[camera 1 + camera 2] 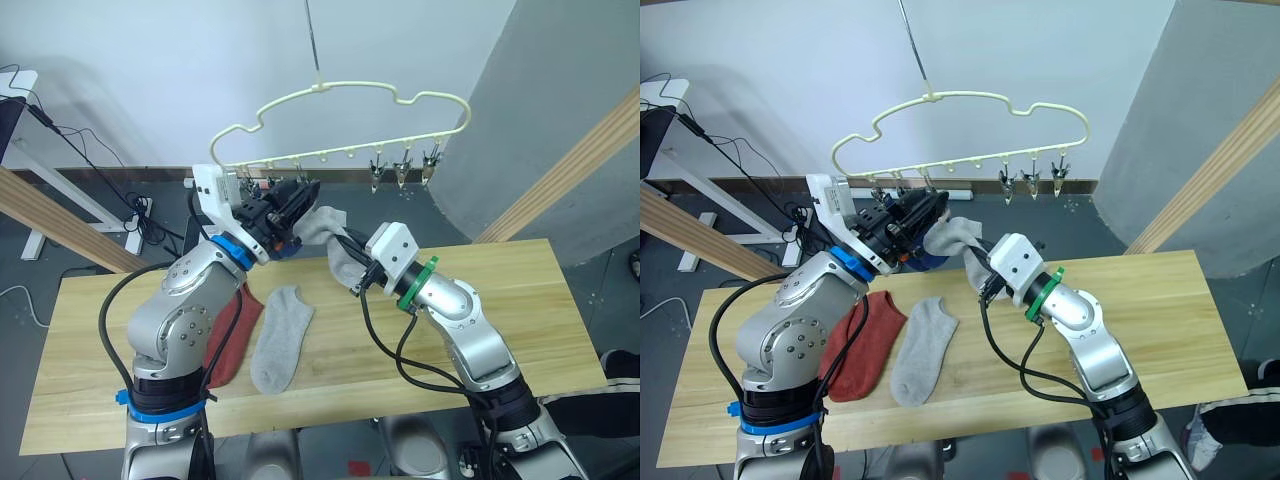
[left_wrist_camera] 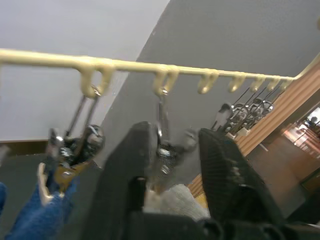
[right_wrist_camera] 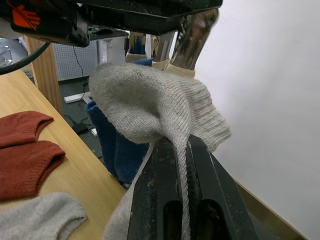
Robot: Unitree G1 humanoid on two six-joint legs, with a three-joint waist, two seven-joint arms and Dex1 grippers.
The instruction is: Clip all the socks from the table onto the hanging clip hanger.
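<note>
**Grey sock held up to hanger clip**

L arm bends up from lower left of frame; left gripper (image 1: 290, 205) sits at upper centre-left, fingers (image 2: 227, 172) spread either side of a metal clip (image 2: 162, 150) on the clip hanger (image 1: 345, 95). R arm rises from lower right, forearm angled up-left; right gripper (image 3: 180, 165) is clenched on a grey sock (image 3: 150, 102), whose top touches the L fingers just under that clip. Blue socks (image 3: 117, 145) hang beside it. Three free clips (image 1: 402, 168) hang toward upper right. On the table (image 1: 540, 300), centre-left: a second grey sock (image 1: 280, 338) beside red socks (image 1: 865, 345); right half bare wood.
</note>
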